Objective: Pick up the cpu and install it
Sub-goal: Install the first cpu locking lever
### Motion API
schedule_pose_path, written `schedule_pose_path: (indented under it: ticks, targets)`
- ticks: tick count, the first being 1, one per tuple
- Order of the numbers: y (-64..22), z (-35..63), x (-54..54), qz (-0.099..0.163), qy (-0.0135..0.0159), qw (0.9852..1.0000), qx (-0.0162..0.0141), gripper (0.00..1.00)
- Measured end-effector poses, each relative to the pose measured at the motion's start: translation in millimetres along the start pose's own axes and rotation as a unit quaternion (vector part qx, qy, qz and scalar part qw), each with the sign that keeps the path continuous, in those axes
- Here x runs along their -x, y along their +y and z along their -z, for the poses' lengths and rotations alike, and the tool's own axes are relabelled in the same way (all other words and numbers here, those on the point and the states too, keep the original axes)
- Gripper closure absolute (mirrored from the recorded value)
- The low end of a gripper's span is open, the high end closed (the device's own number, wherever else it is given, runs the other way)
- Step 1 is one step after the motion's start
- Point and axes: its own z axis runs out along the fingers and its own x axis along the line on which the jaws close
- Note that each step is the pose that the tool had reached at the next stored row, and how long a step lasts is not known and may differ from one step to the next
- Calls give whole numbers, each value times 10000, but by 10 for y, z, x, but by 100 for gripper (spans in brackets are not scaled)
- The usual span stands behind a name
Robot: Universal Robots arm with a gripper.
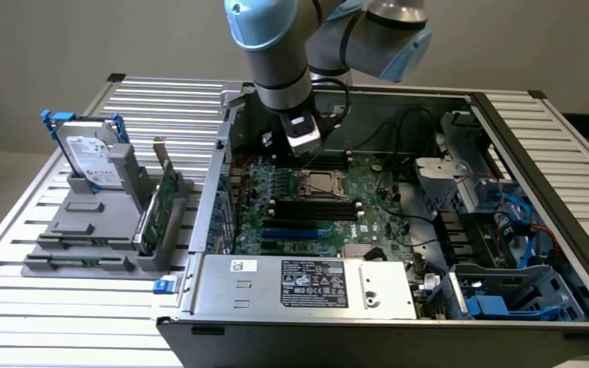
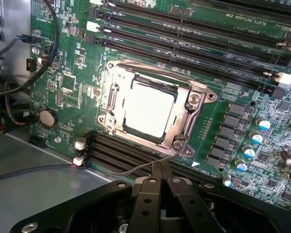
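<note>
We see the cpu [image 2: 149,108] lying flat in the socket [image 2: 196,98], near the board's [image 2: 63,77] middle. Our hand [image 2: 160,171], closed together and empty, hovers just beside the socket, with the cpu straight ahead of its tips.

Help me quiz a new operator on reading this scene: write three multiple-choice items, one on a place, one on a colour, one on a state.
1. Where is the cpu? A seated in the socket frame; B in the tool grip; C loose on the motherboard beside the socket.
2. What colour is the motherboard? A blue; B green; C red.
3. How does the tool stand? A wide open; B shut on the cpu; C shut, apart from the cpu.

Answers:
1 A, the silver square lies inside the metal frame in the wrist view.
2 B, its surface is green in both views.
3 C, the fingers meet with nothing between them, short of the socket.
</note>
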Motion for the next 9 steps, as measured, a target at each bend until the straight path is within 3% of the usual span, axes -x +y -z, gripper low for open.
schedule_pose_path:
  ticks: [3,9]
  targets:
    - [2,-18,5,-134,3,9999,35,89]
    - [3,-44,12,-415,-84,9991,82,89]
